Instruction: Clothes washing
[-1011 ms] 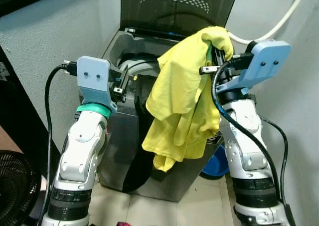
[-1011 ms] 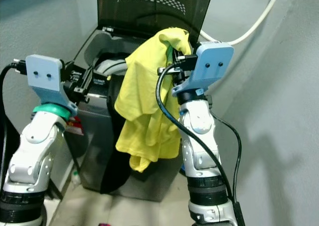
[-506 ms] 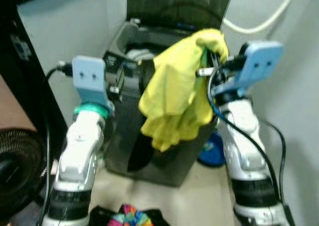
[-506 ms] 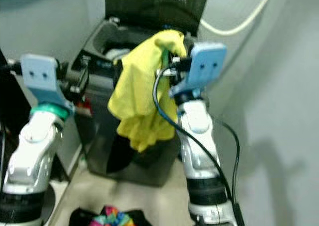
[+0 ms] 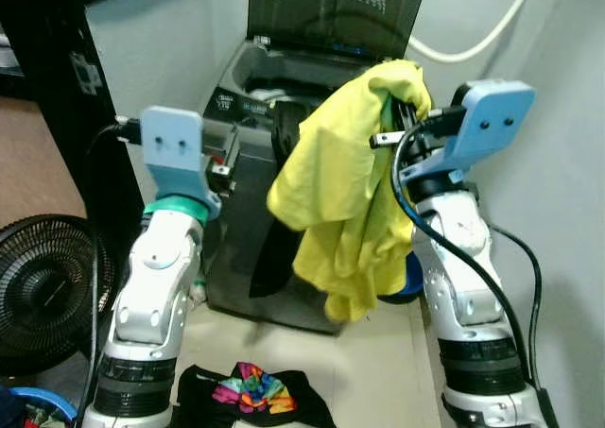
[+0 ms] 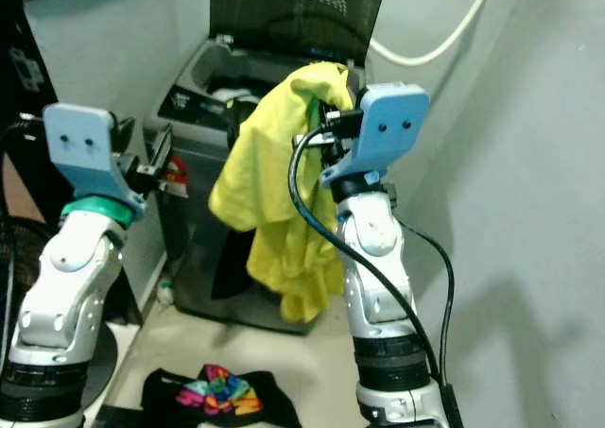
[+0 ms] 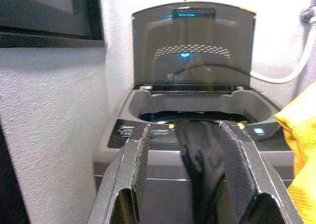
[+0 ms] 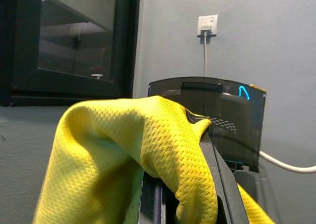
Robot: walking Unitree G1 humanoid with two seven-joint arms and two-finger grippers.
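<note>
While we stand in front of the washer (image 5: 284, 248) with its lid (image 5: 336, 12) flipped up against the wall, our right gripper (image 5: 402, 116) is raised over the washer's right front corner with a yellow shirt (image 5: 345, 192) draped on it. From the right wrist view the mesh fabric (image 8: 148, 159) is bunched over both black fingers (image 8: 217, 184), so we're pinching the shirt, though the tips themselves are buried in cloth. Most of the shirt hangs down outside the washer's front right side, with its lowest fold well above the floor.

Our left gripper (image 7: 187, 174) is held up in front of the washer's left side, fingers (image 7: 133, 169) spread apart and holding nothing. Looking between them we see the open tub, plus a black garment (image 7: 200, 159) slung over the front rim, part inside and part trailing down the front panel (image 5: 274, 258).

A white hose (image 5: 473, 41) runs along the wall behind the lid. Something blue (image 5: 408, 282) sits on the floor, tucked beside the washer behind the shirt; can't tell what it is. Off to our left there's a black fan (image 5: 43, 296). Down on the floor between our arms lies a dark piece of clothing with a bright multicoloured print (image 5: 250, 390), well apart from both grippers.
</note>
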